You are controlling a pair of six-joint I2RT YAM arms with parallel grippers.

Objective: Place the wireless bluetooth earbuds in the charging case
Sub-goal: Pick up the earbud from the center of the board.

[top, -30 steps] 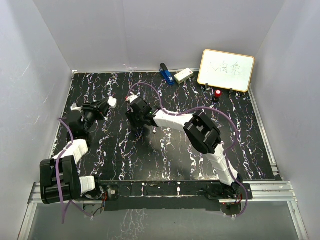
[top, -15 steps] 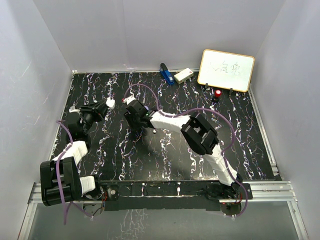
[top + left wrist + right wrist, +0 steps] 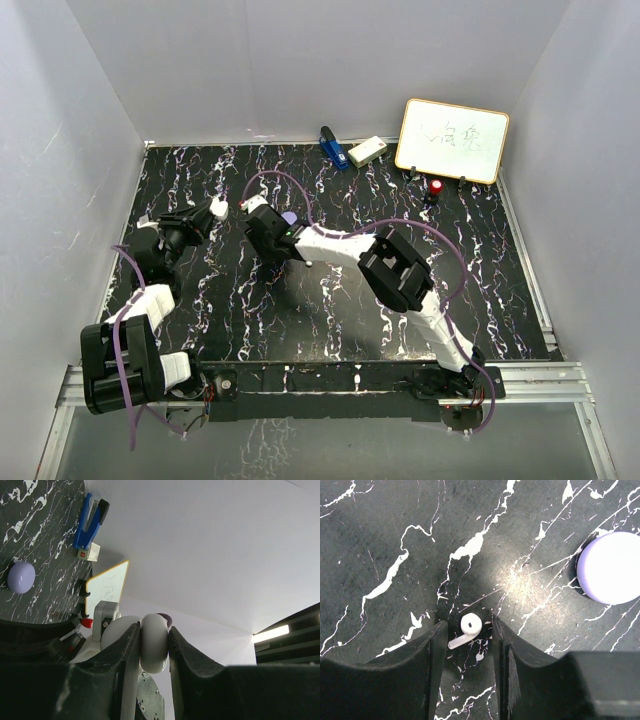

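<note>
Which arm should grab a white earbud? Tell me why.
Right. The right gripper, open, straddles a white earbud on the table, a finger on each side. The left gripper is shut on a white case.

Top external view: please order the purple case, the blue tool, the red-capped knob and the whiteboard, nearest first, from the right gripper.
1. Purple case, just right of the right gripper.
2. Blue tool, back edge.
3. Red-capped knob, far right.
4. Whiteboard, back right corner.

One purple case (image 3: 610, 567), one white case (image 3: 154, 645), two white earbuds (image 3: 468, 626), one whiteboard (image 3: 452, 140)
</note>
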